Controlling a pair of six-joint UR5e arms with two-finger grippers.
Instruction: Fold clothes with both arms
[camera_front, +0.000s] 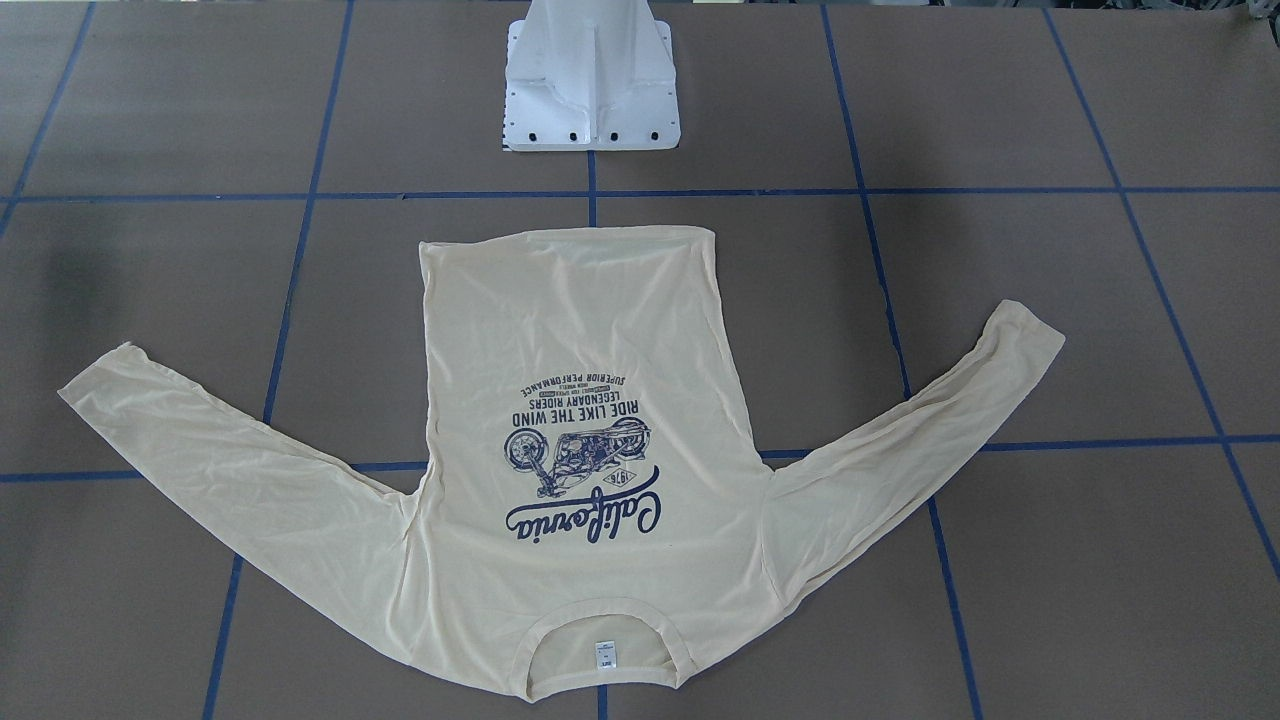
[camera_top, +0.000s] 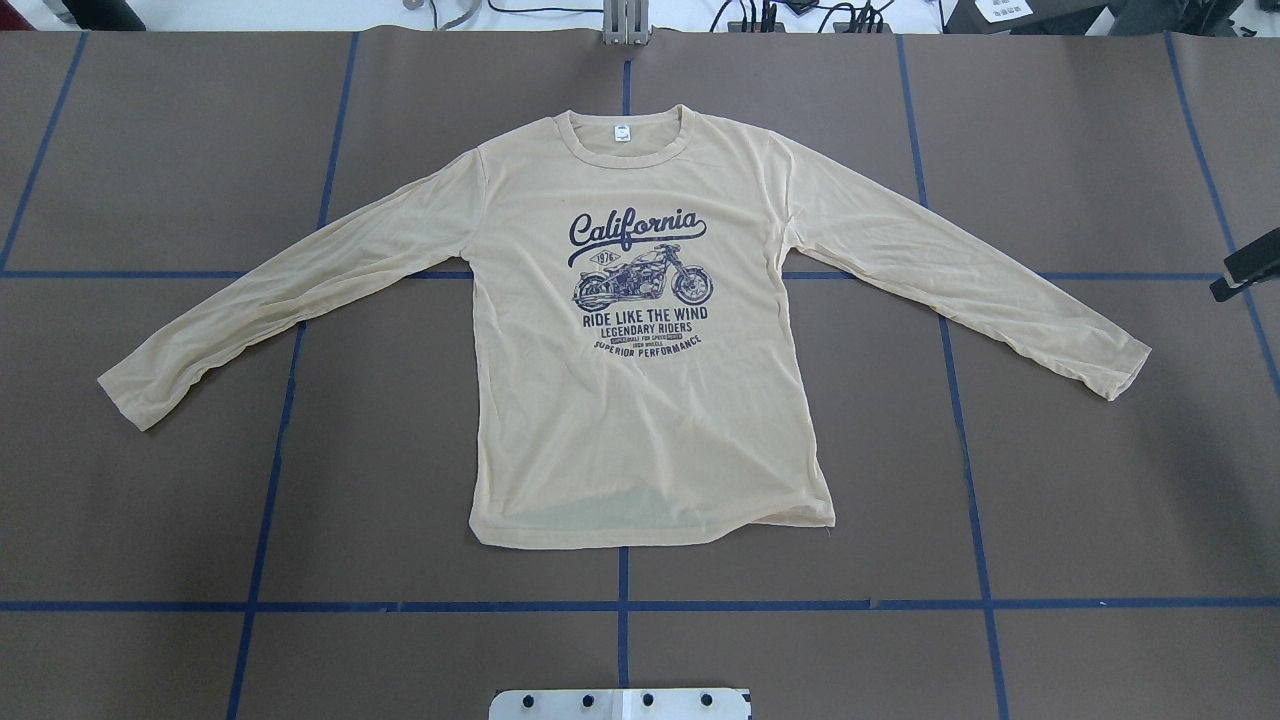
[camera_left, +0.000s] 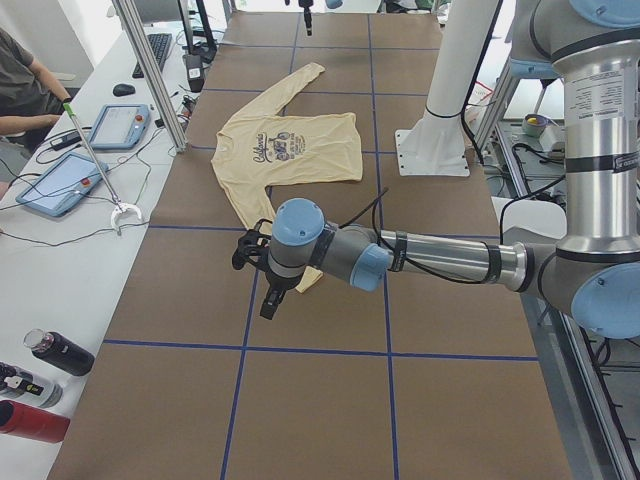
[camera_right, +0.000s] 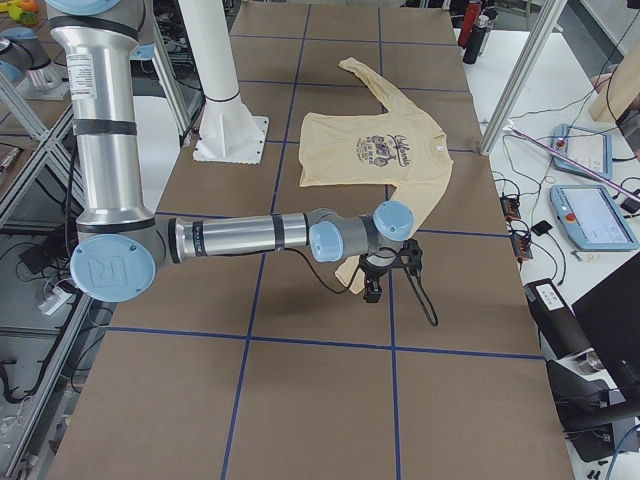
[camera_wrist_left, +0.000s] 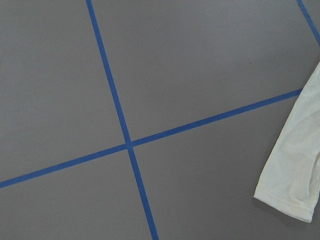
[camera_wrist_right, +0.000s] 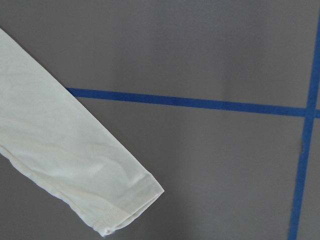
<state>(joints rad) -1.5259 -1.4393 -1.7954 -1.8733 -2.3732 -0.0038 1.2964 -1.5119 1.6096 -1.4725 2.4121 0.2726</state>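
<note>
The pale cream-yellow long-sleeved T-shirt (camera_top: 640, 400) lies flat and print up on the brown table, both sleeves spread out, with the neck on the far side from the robot's base. It also shows in the front view (camera_front: 570, 400). My left gripper (camera_left: 268, 298) hangs above the table by the near sleeve's cuff (camera_wrist_left: 295, 175); it is open. My right gripper (camera_right: 375, 285) hangs by the other cuff (camera_wrist_right: 100, 190); a black piece of it shows at the overhead view's right edge (camera_top: 1245, 272). It is open too. Neither wrist view shows fingers.
The white pedestal base (camera_front: 592, 80) stands behind the shirt's hem. Blue tape lines (camera_top: 620, 605) grid the table. An operators' bench with tablets (camera_left: 60, 185), bottles (camera_left: 60, 352) and a seated person runs along the far side, behind aluminium posts (camera_left: 150, 70).
</note>
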